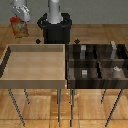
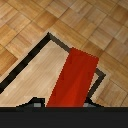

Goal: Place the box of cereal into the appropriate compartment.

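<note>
Red cereal box [image 2: 75,80] right under the wrist camera, clamped in pincer [image 1: 20,21] | held high over far left corner of pale tray [image 1: 10,70], exterior view's left | dark divided bin [image 1: 97,62] touching it on the right | risk: long carry, could slip, clip a divider, drop in the wrong cell.

The open tray [image 1: 34,62] sits at the exterior view's left, touching the compartment tray [image 1: 97,65] on its right; the cereal box [image 1: 19,27] hangs above behind it.
</note>
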Available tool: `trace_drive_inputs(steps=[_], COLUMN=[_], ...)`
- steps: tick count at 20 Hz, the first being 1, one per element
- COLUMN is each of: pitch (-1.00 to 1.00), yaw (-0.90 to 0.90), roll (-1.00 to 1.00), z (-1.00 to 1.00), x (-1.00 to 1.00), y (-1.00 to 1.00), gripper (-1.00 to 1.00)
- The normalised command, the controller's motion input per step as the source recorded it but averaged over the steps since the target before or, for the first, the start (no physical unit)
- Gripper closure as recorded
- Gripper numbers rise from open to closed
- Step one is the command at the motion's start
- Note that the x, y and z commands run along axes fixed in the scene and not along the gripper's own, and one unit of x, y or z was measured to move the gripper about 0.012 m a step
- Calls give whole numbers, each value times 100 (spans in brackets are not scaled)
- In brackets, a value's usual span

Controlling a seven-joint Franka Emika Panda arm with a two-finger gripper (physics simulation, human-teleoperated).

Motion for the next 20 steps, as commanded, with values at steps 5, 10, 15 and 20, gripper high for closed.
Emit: trace_drive_inputs(steps=[5, 10, 15, 20], pitch=[0, 0, 0, 0], yaw=[0, 0, 0, 0], roll=[0, 0, 0, 0], z=[0, 0, 0, 0], x=[0, 0, 0, 0], y=[100, 100, 100, 100], gripper=[100, 100, 100, 100])
